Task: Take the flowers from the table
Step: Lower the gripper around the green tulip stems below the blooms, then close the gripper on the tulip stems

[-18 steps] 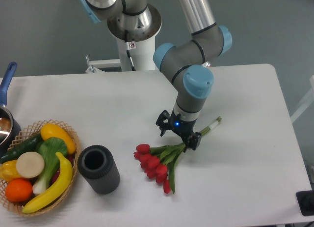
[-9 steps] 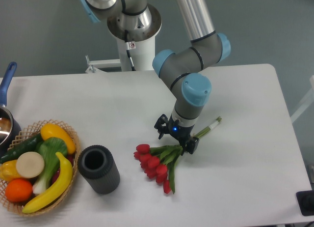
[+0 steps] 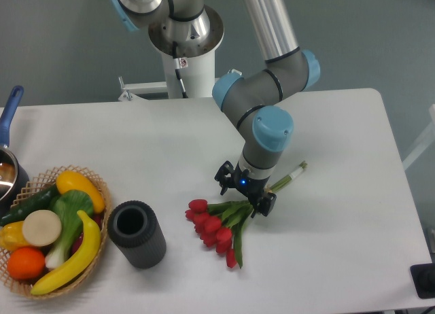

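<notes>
Flowers point(image 3: 216, 225) lying on table point(image 3: 340, 246), arm bent down, tool point(image 3: 246, 195) over stems, gripper open

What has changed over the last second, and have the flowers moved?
The gripper shifted slightly left and lower along the stems, closing in on the flowers. It has not gripped them. The flowers lie where they were on the table; the basket and black cylinder are unchanged.

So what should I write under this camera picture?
Robot gripper low over the red tulips lying on the white table.
</notes>
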